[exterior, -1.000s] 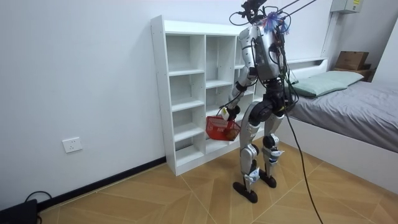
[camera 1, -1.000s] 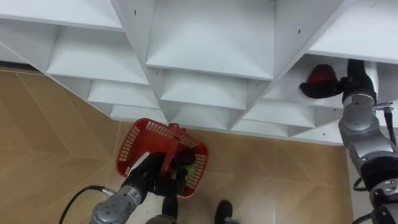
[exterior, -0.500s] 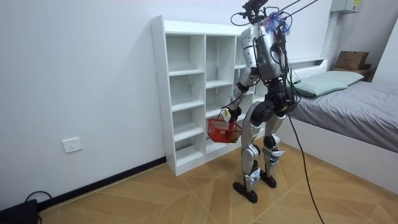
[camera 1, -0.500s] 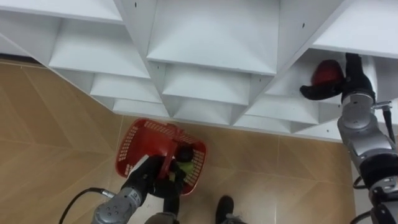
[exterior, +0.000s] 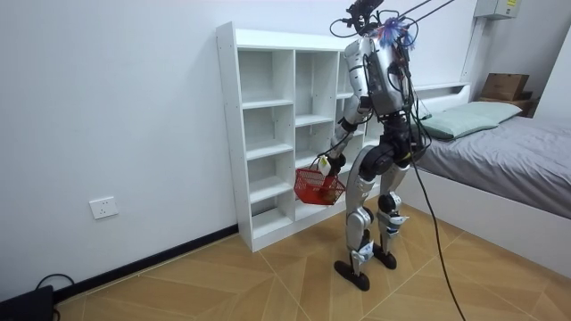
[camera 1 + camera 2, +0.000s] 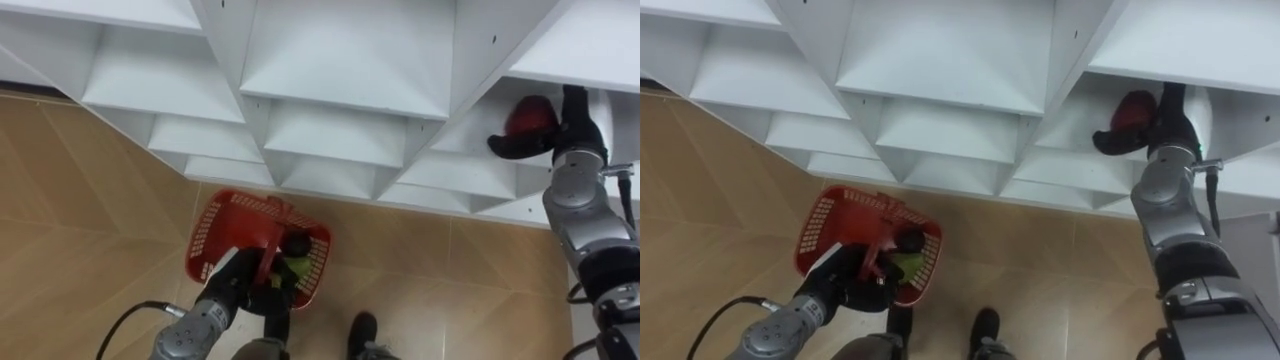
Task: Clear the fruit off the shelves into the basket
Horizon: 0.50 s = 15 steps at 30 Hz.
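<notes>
I stand close in front of a white closet of open shelves (image 6: 345, 60), also seen in the room view (image 5: 268, 134). In a compartment at the right lies a red fruit (image 6: 528, 115), and my right hand (image 6: 572, 125) is wide open at it, dark fingers under and behind it. The same red fruit (image 6: 1132, 108) and right hand (image 6: 1168, 128) show in the right eye view. My left hand (image 6: 243, 285) is shut on the handle of a red basket (image 6: 215, 225) hanging low at my left side. In the basket lie a dark fruit (image 6: 296, 245) and a green one (image 6: 299, 268).
Wooden floor (image 6: 90, 200) runs below the shelves. In the room view a bed (image 5: 500, 152) stands at the right behind me, and a wall socket (image 5: 104, 208) sits low on the wall at the left.
The basket has swung a little in my left hand. My right hand stays on the red fruit in the shelf. The eye view has shifted slightly.
</notes>
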Motion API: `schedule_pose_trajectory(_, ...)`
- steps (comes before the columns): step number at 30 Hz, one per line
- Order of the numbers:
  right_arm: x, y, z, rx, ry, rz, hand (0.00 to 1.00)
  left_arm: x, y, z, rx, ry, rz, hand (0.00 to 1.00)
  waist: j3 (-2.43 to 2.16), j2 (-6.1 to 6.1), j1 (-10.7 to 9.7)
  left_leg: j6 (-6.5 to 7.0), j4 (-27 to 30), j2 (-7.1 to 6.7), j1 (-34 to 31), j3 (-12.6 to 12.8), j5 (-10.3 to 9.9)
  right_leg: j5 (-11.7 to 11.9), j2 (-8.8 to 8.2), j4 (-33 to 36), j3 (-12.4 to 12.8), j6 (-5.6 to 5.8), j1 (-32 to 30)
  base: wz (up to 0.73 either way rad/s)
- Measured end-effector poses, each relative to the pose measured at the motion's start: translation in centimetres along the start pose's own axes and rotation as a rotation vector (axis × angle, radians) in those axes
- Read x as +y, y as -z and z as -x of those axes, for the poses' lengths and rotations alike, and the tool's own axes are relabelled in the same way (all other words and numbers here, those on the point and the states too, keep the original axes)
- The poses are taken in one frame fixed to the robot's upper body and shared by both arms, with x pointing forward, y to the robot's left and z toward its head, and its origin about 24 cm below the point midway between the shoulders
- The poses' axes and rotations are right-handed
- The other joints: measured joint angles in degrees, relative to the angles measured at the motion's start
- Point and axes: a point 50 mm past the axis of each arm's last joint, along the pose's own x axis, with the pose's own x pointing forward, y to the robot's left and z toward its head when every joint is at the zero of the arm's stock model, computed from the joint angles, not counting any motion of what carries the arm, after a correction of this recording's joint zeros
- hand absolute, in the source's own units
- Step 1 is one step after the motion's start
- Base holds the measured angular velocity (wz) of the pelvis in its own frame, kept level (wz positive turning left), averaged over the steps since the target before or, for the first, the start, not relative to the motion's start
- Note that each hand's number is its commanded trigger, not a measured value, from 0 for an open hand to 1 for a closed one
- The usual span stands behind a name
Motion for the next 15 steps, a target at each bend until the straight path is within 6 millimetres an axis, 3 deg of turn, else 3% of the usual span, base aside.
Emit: schedule_pose_trajectory(15, -0.16, 0.06, -0.04, 0.002, 0.020, -0.006, 1.00, -0.57, -0.54, -0.32, -0.013, 0.029, -0.024, 1.00, 0.12, -0.12, 0.0, 0.11, 0.1, 0.00, -0.9, 0.1, 0.1, 0.0, -0.15, 0.2, -0.5, 0.01, -0.8, 0.00)
